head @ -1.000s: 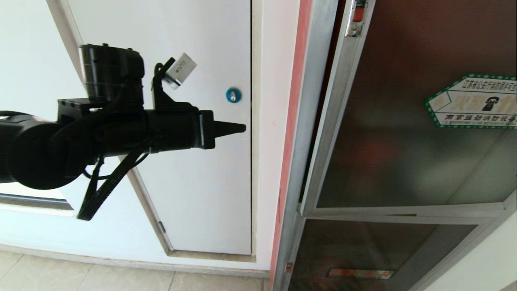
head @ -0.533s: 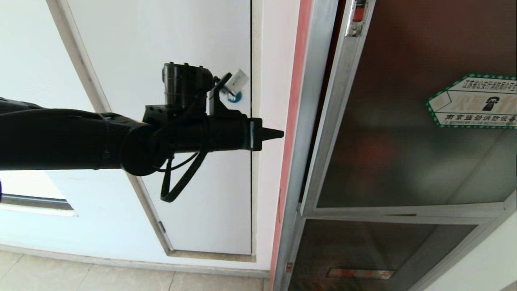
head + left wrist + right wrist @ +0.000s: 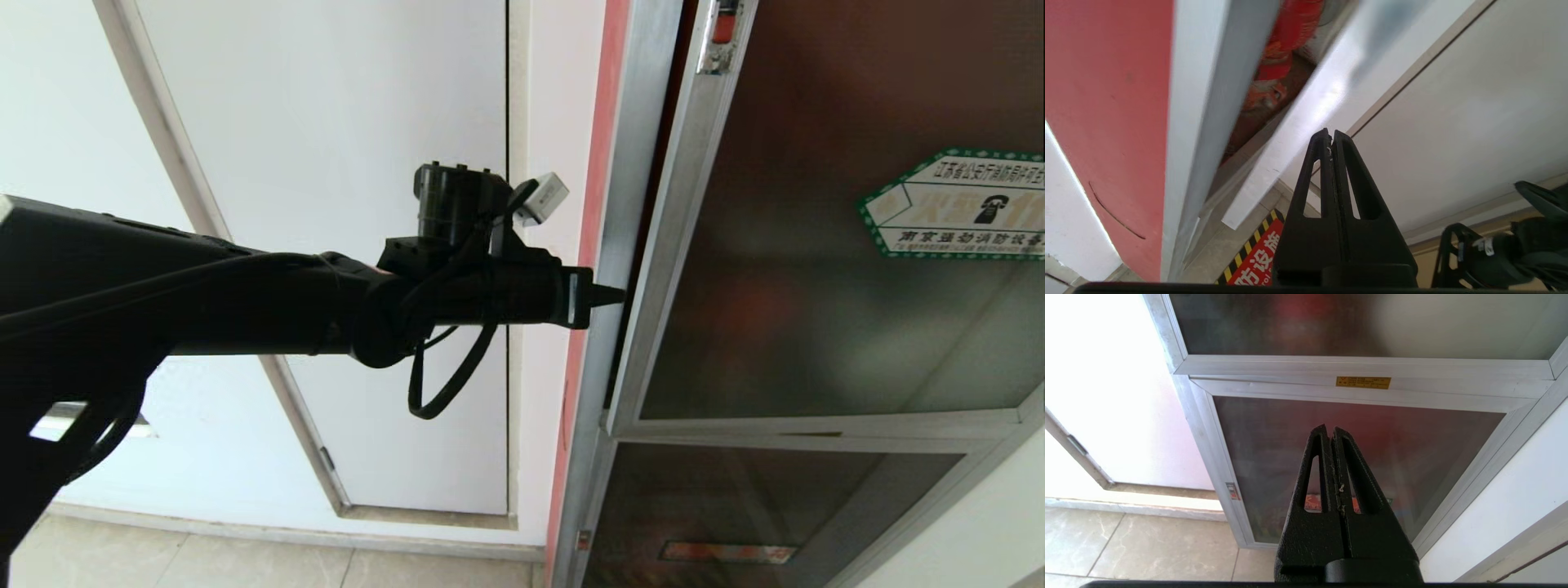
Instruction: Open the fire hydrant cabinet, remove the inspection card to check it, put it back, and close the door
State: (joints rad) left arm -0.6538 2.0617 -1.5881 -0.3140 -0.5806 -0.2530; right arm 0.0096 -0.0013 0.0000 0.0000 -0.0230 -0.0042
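Note:
The fire hydrant cabinet has a silver frame. Its door is dark glass with a green-bordered sticker and a red latch, and it stands slightly ajar. My left gripper is shut and empty, its tip at the gap between the frame and the door's edge. In the left wrist view the shut left gripper points past the silver door edge, and the red inside shows through the gap. My right gripper is parked, shut and empty. The inspection card is out of view.
A white panel lies left of the cabinet, behind my left arm. A red wall strip borders the frame. The smaller lower glass panel is below the door, above the tiled floor. A red hazard-striped label shows low down.
My left arm has stretched out to the right across the white panel, and its shut tip has come from the panel to the cabinet's frame. The right arm has not moved.

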